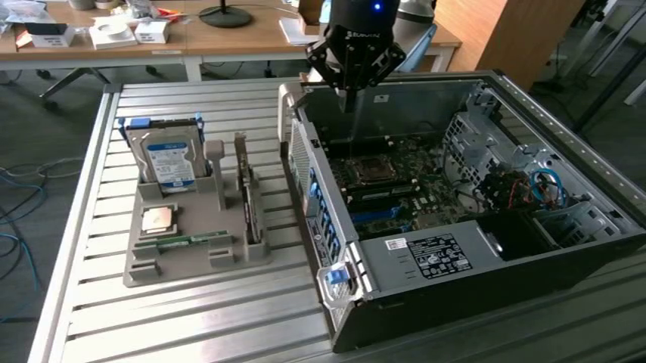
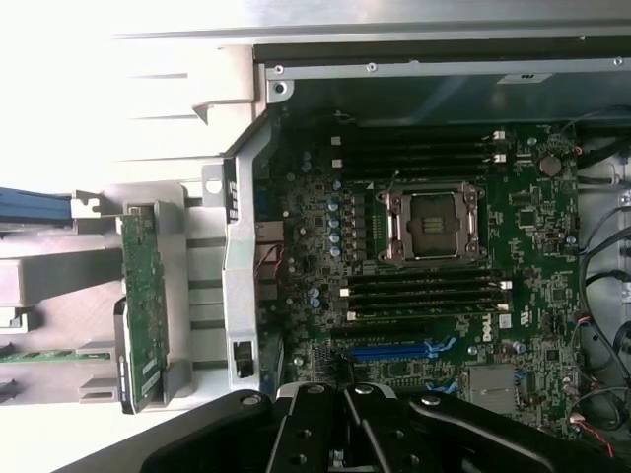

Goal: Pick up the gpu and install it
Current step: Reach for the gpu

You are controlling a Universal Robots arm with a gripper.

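The gpu [image 1: 248, 204] is a thin dark green card standing on edge in a slot of the grey holder [image 1: 151, 268], at the exterior view's left of the computer case. In the wrist view the gpu [image 2: 141, 315] shows edge-on beside the case wall. My black gripper [image 1: 349, 102] hangs above the far end of the open case [image 1: 474, 249], well apart from the gpu. Its fingers [image 2: 315, 434] are shut with nothing between them. Below it lies the motherboard [image 2: 434, 266] with a blue card slot [image 2: 399, 349].
The holder also carries a silver hard drive [image 1: 169, 159] with a blue-white label, a square processor chip [image 1: 159, 219] and a slim green memory stick [image 1: 181, 240]. The case's metal walls and drive cages [image 1: 565, 219] rise around the board. A cluttered desk [image 1: 202, 38] stands behind.
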